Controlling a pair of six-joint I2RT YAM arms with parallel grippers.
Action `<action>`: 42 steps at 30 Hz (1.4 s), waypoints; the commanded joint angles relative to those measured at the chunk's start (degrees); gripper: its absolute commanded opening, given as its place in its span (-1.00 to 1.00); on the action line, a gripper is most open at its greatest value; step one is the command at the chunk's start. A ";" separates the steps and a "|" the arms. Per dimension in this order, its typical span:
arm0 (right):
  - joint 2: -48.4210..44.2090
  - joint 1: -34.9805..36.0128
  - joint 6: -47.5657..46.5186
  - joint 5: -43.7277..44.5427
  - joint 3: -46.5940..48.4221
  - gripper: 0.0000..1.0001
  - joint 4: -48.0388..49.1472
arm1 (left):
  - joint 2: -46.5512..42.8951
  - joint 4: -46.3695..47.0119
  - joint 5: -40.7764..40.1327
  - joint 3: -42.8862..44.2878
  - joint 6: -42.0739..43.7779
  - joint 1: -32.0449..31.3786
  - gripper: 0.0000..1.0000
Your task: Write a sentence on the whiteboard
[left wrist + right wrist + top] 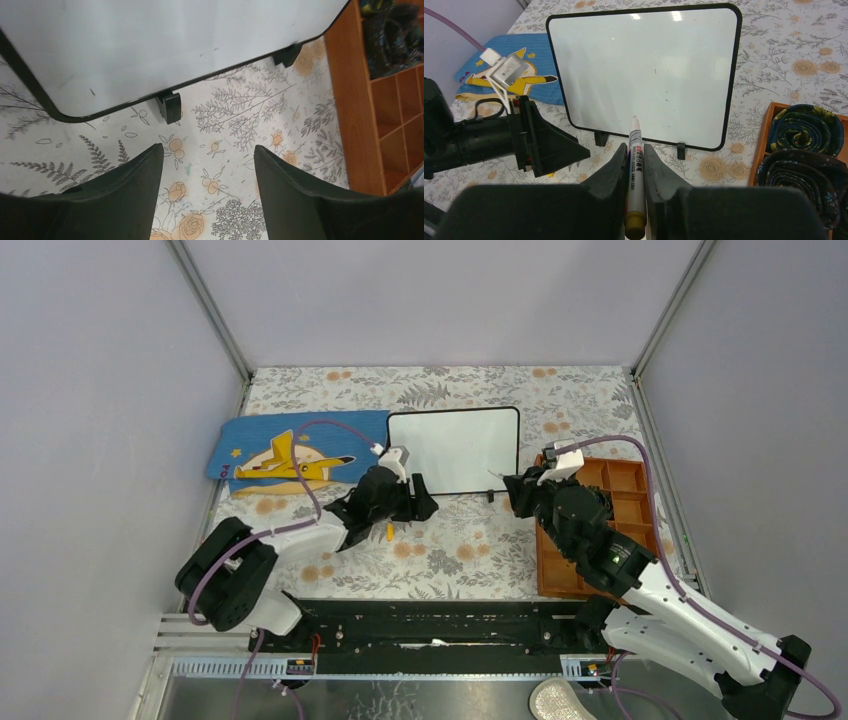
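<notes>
The whiteboard (455, 448) stands on small black feet at the middle of the table, its white face blank; no orange sentence shows on it. It also shows in the left wrist view (150, 40) and the right wrist view (644, 70). My right gripper (515, 485) (636, 147) is shut on a white marker (634, 165) with a yellow end, its tip reaching past the board's lower edge, over the white face. My left gripper (422, 505) (207, 150) is open and empty, low over the cloth by the board's lower left corner.
A blue mat with a yellow plane (285, 455) lies left of the board. A wooden compartment tray (545, 560) (350, 100) with rolled dark ties (804, 130) sits at the right. A small orange item (388, 532) lies under the left arm. Grey walls enclose the table.
</notes>
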 commanded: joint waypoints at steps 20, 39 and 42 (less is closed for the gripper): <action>-1.80 0.24 -0.05 -5.98 1.57 -1.00 5.79 | 3.70 45.51 47.66 -0.77 -15.65 34.61 0.67; 1.54 0.20 1.30 -8.57 3.55 -1.00 7.41 | 22.15 63.67 48.36 -0.52 -15.18 38.12 0.55; 3.64 0.25 1.85 -10.75 4.71 -1.00 7.95 | 23.97 67.32 47.83 -0.72 -15.92 38.10 0.52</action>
